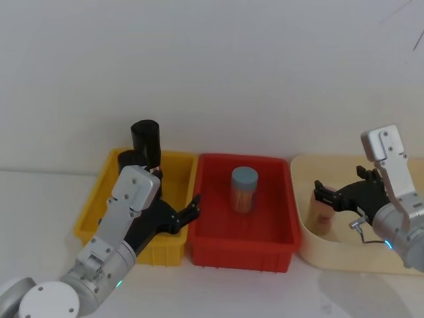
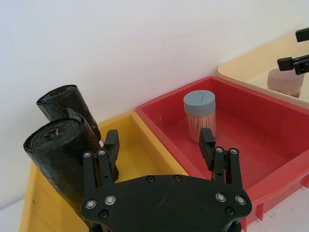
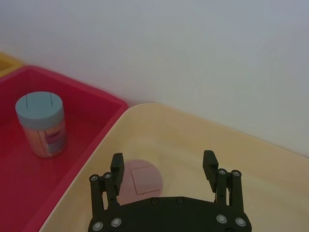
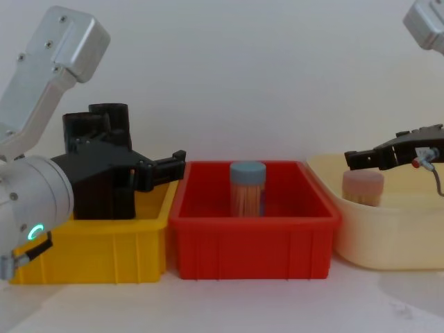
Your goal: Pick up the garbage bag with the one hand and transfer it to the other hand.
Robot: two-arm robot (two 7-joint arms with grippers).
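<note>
Left tool [image 1: 191, 209] open, empty, pointed in beside the black rolls: pickup step, grasp not yet made.
Garbage bag [image 1: 146, 138] stands upright at back of yellow bin [image 1: 93, 209], second black roll [image 1: 127, 159] right beside it, nearer the arm. Nxt move prob needs jaws round the taller rear roll w/o catching its neighbour. Red bin [image 1: 238, 255]: one blue-lid jar [image 1: 244, 189]. Cream bin [image 1: 331, 258]: pink-lid jar [image 1: 322, 215], right tool [image 1: 320, 192] hovers open just above it.
</note>
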